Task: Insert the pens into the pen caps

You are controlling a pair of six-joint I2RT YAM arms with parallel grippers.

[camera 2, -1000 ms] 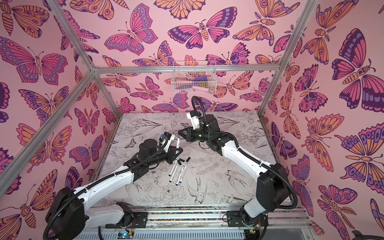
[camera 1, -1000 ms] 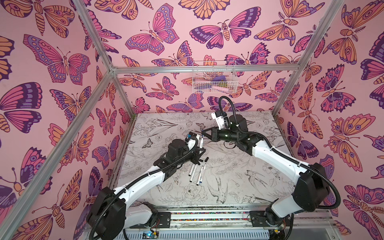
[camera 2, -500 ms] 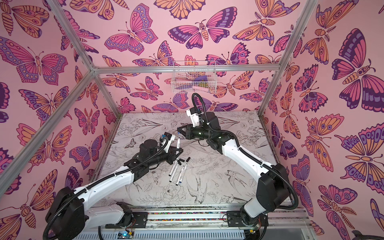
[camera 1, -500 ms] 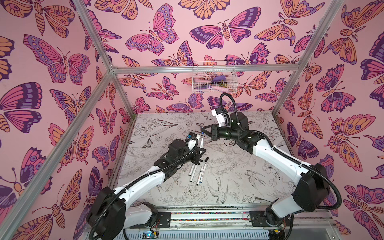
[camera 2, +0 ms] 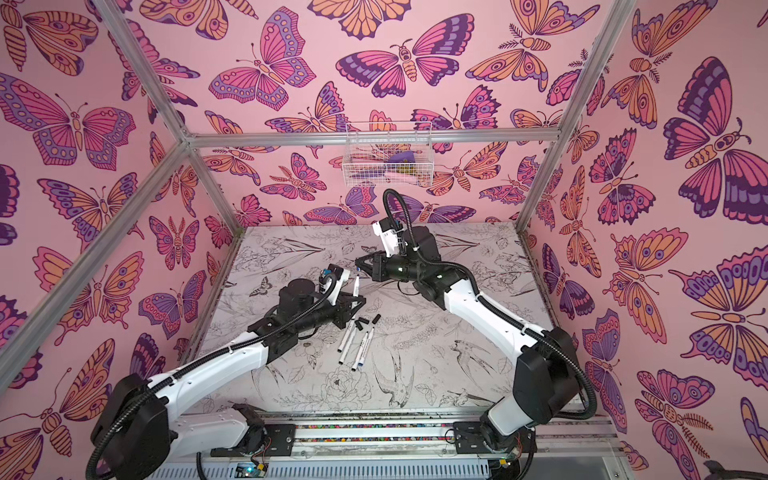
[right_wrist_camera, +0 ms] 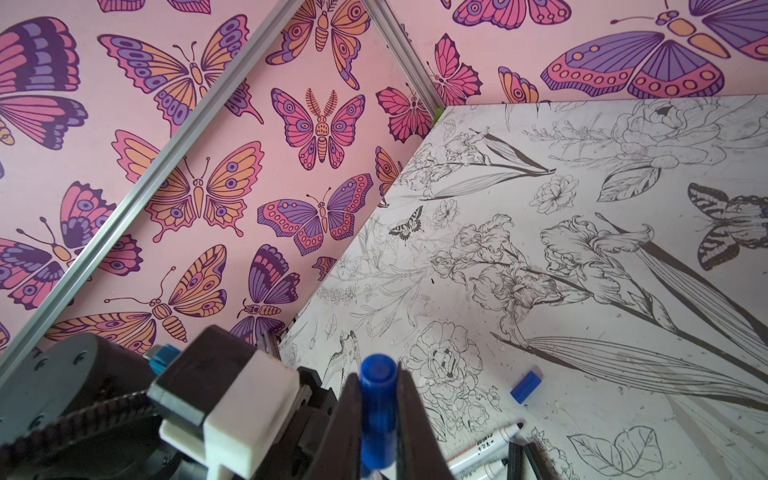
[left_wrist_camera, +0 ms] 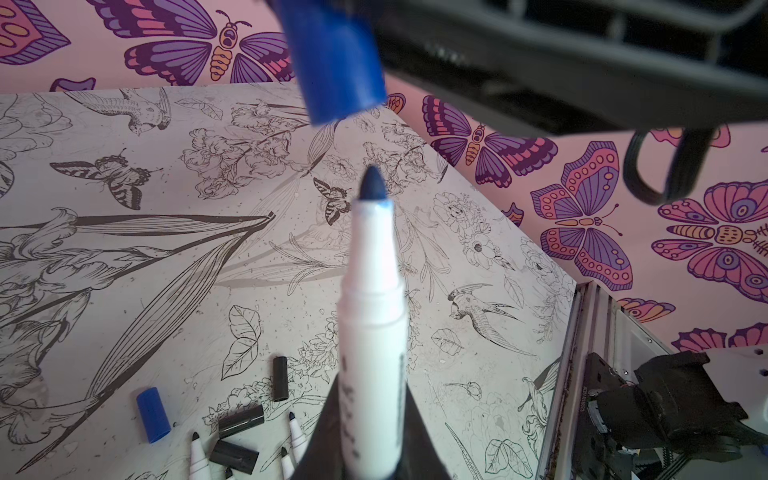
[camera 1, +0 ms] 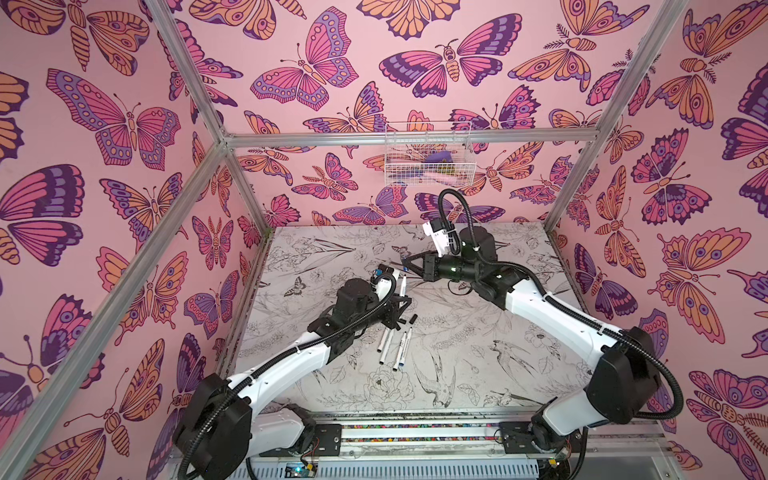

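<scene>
While lifted clear of the desk (camera 1: 478,345), clamped tight in the left pincer (left_wrist_camera: 370,401): a slim pen (left_wrist_camera: 370,316), with a smooth round barrel of white plastic, small dark print, a stepped collar, and a rounded dark-blue felt tip (left_wrist_camera: 372,187) pointing away from the jaws. Just past that tip, parted from it by a small gap: a blue cap (left_wrist_camera: 336,62), a short stubby matte cylinder, open mouth turned toward the tip and slightly off line with it. Pinched shut around that cap between two thin dark fingers: the right pincer (right_wrist_camera: 378,386), with the cap's closed end standing proud of the fingertips. Shown in both top views as two pincers nearly tip to tip above the desk.

Below the left pincer, lying flat on the desk: several more white pens (left_wrist_camera: 198,461) close together, tips bare. Scattered about those tips: short black caps (left_wrist_camera: 241,420), glossy little tubes. A little off to one side of them: a loose blue cap (left_wrist_camera: 153,413).

Underneath it all, a flat matte pale sheet printed with grey line drawings of irises, leaves, birds and butterflies, speckled with small marks. All around, pink walls (camera 1: 124,208) patterned with purple, orange and magenta butterflies. At the corners and along the back, ribbed aluminium frame rails (camera 1: 415,138). Well beyond the right pincer, hung on the back wall: a white wire basket (camera 1: 428,158).
</scene>
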